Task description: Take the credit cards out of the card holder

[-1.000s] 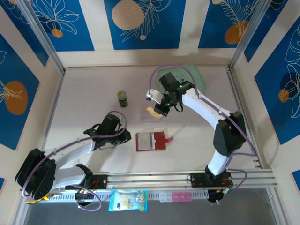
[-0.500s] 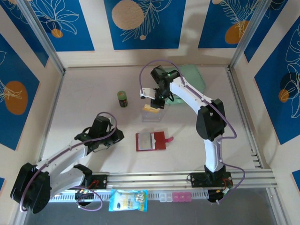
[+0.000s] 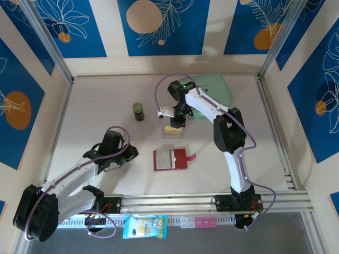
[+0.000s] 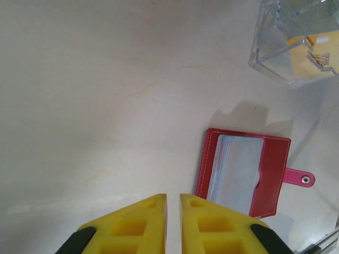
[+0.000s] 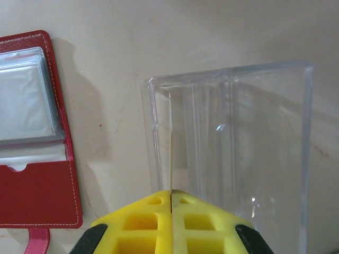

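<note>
Since the card [image 5: 171,159] hangs edge-on at the clear box [image 5: 228,132], lining its thin edge up with the slot is the whole game here.

Your left fingers [image 4: 173,203] are all but closed on nothing, low over the desk [image 4: 106,79]. Right of them, the card holder [image 3: 170,159] lies open and flat, long axis left-right, snap tab [image 3: 190,156] pointing right. Just beyond it, your right fingers [image 5: 171,198] are pressed onto the tan card, which runs just inside the box's near wall, I'd say. Can't tell if it's bottomed out.
</note>
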Tool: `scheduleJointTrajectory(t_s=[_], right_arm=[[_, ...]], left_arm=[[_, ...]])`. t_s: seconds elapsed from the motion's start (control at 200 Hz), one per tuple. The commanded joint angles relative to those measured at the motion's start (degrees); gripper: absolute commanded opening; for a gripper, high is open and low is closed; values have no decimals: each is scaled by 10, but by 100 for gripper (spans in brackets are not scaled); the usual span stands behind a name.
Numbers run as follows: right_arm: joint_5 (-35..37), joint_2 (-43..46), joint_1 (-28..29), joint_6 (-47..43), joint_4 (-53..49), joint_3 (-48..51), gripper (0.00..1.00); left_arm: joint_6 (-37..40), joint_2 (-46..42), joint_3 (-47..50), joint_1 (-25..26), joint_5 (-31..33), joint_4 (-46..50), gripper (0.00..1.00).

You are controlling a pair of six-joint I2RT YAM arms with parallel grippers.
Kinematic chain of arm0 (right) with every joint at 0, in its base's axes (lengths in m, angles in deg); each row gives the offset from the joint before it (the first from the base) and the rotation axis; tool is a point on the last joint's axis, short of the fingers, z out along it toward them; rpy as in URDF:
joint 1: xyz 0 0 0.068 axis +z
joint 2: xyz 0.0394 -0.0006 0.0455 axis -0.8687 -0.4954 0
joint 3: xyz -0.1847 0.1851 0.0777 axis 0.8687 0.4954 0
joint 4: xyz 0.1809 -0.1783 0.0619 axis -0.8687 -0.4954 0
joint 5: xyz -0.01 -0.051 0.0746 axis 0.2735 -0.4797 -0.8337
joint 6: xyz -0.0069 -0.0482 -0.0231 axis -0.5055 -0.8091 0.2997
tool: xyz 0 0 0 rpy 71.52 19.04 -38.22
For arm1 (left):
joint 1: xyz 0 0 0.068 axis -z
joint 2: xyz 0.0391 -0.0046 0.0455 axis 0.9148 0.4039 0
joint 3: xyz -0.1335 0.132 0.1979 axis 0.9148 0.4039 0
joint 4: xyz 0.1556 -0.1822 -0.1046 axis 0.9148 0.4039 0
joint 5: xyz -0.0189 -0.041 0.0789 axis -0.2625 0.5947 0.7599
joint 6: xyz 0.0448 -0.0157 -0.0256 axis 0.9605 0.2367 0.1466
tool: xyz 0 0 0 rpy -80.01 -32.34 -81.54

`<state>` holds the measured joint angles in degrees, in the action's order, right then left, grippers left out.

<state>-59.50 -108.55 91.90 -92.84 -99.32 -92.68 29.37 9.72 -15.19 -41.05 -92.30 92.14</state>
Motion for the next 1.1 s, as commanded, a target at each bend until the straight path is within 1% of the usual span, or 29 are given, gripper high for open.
scheduleJointTrajectory(t_s=[0.0,0.235,0.47,0.655,0.805,0.945,1.045,1.095], right_arm=[[-24,-8,4,-18,-17,4,0],[-41,-16,14,-18,-21,12,0],[-54,-36,20,-14,-33,-5,0],[-48,-37,18,-5,-31,-10,13],[-47,-23,12,5,-31,-19,26],[-42,10,7,24,-13,-19,28],[-51,37,3,41,1,-8,29],[-54,50,2,51,10,1,29]], left_arm=[[0,-5,8,-8,-15,10,13],[-9,-4,21,-12,-20,-5,13],[-8,0,21,-15,-27,-7,13],[-12,1,22,-16,-30,-10,14],[-13,1,19,-16,-30,-12,14],[-14,8,16,-17,-36,-20,14],[-2,25,7,-16,-62,-39,18],[5,40,-2,-15,-70,-39,18]])
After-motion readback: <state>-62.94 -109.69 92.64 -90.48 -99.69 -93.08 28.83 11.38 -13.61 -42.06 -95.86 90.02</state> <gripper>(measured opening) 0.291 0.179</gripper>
